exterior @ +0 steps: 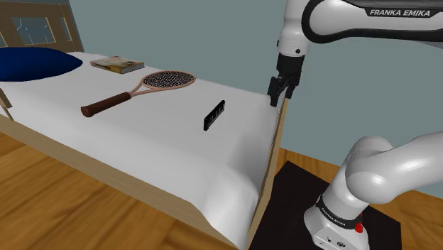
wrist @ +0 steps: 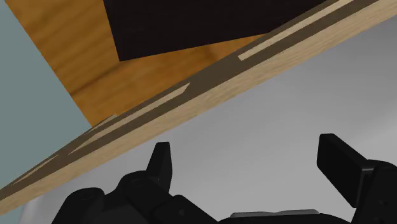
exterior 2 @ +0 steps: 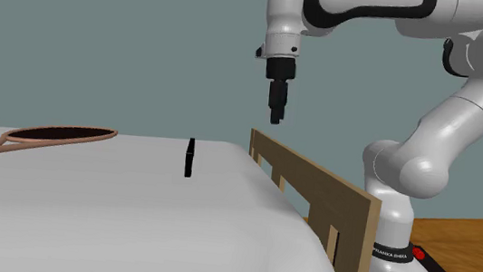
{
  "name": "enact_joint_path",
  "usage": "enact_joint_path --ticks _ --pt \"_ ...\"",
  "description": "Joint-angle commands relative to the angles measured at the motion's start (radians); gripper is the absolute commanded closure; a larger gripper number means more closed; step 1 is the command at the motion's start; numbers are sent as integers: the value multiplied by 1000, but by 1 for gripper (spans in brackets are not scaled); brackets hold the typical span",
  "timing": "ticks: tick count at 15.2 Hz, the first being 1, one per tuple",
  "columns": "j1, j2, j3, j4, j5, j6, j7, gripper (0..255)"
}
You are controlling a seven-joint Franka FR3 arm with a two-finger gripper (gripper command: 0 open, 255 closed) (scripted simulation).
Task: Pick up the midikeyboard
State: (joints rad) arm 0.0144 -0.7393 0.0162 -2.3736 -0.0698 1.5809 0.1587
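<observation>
The gripper [exterior: 278, 96] hangs above the bed's wooden footboard [exterior 2: 316, 197], jaws apart with nothing between them. The black midikeyboard [exterior: 213, 114] sits on the white bed [exterior: 142, 145], well apart from the gripper, between the footboard and a tennis racket [exterior: 142, 89]. A book [exterior: 117, 64] lies beyond the racket.

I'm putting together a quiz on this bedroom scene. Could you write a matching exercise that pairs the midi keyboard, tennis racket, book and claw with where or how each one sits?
Column one:
1. midi keyboard
2. tennis racket
3. book
4. claw

Column two:
A. lies nearest the blue pillow
B. hangs open above the wooden footboard
C. stands on its edge on the white mattress
D. lies flat between the book and the keyboard

Pairs: 1-C, 2-D, 3-A, 4-B
</observation>
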Motion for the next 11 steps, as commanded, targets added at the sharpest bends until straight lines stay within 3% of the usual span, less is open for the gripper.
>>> enact_joint_path --ticks 1,6,11 --pt "0 0 0 0 0 0 0 0" --pt "-38 69 154 35 98 49 353 0" --pt "-93 199 299 128 152 106 702 0"
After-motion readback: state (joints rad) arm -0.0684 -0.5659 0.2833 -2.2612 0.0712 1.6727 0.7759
